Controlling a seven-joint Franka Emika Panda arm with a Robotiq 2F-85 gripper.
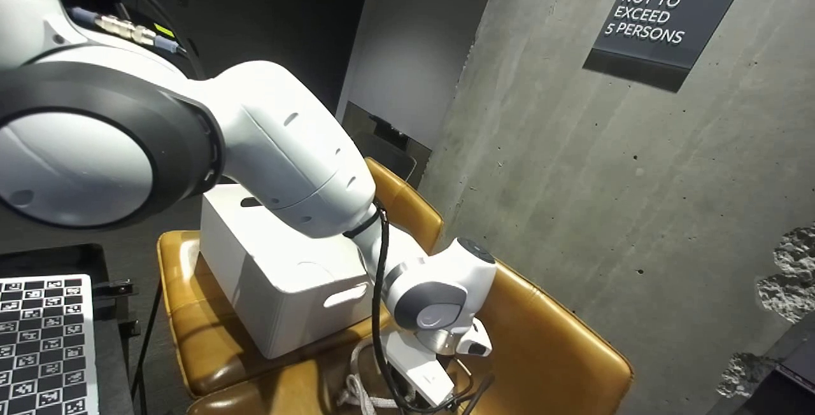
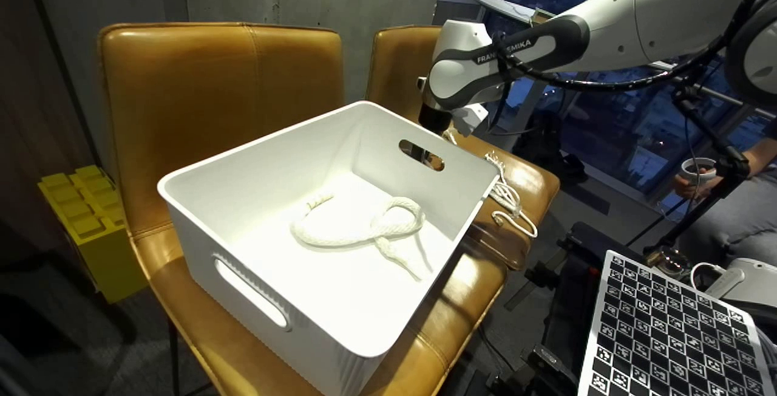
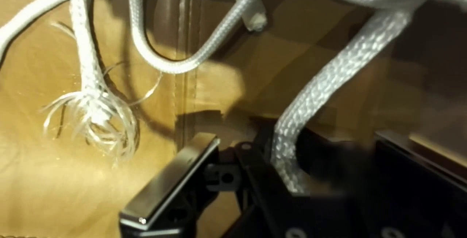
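Arm angled down so its end reaches low over a tan chair. Matching chair alongside bears a white box, set open side up; its walls pen in one loose rope. Above the first chair, thick braided rope runs between the jaws, which are not yet closed on it; the gaps on both sides show it isn't held yet. Thinner cord loops slack beside, apparently unheld.

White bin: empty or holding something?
Not empty: in an exterior view, a white rope lies loosely curled inside the bin.
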